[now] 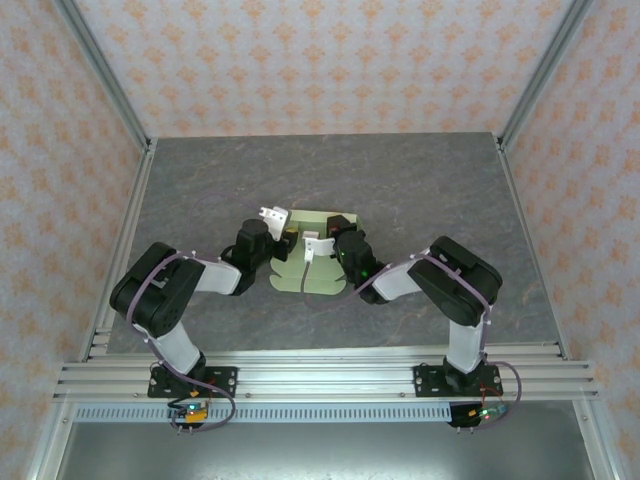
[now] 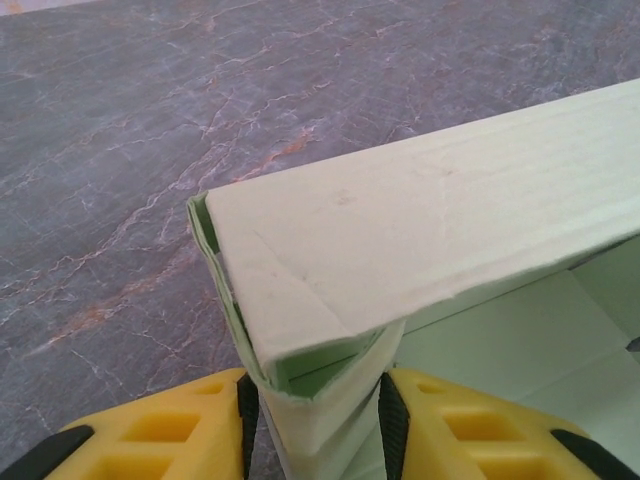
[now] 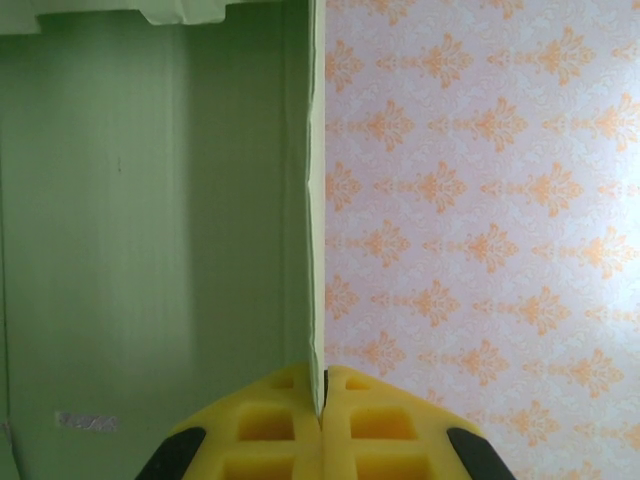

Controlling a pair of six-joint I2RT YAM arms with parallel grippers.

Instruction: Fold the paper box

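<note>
While the overhead cam gives you the big picture, with both arms bent inward over the paper box (image 1: 305,282) near the middle of the grey marbled table (image 1: 430,190), the grip detail is on the wrist cams.

On your left wrist view, the left gripper (image 2: 315,405) has its yellow fingers (image 2: 170,430) either side of a folded corner of the card. The layers there are doubled over and sit between the black pads, but it's not clamped on the box yet. A long panel runs off up and to the right from that corner, raised off the table, with pale green card lying lower behind it.

Your right wrist view is a different story: the right gripper (image 3: 322,390) is pinched tight on the thin edge of one upright wall of card, seen edge-on. Green inner face fills the left side, orange-patterned wallpaper (image 3: 480,220) the right.

From above you can tell the base of the sheet lies flat between the two wrists, which neither wrist cam gives you.
</note>
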